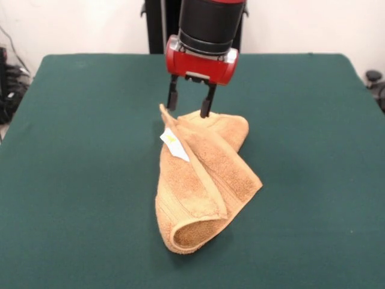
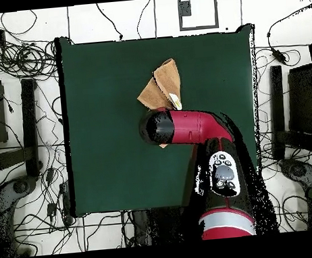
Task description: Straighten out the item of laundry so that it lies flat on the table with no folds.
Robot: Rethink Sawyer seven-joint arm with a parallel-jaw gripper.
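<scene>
- One tan-orange terry-cloth hand towel [image 1: 201, 180], lying crumpled near the middle of the table, folded over itself in several layers; a rolled fold forms a loop at its near end, and a woven band runs along the near-left edge.
- One small white tag [image 1: 174, 143], standing out at the towel's far-left edge, just below a raised corner of cloth.
- One large rectangular table covered in plain dark green felt-like cloth [image 1: 72, 180], far larger than the towel and bare around it on all sides.
- One red and black robot arm [image 2: 199, 127], reaching in from the far side in the front view; seen from overhead, its head covers the part of the towel [image 2: 163, 86] nearest the base.
- One black two-fingered gripper [image 1: 189, 103] under the red wrist, pointing straight down at the towel's far edge; fingers stand apart with a clear gap, the right fingertip [image 1: 205, 110] touching the cloth, the left one just beside the raised corner. Nothing is clamped between them.
</scene>
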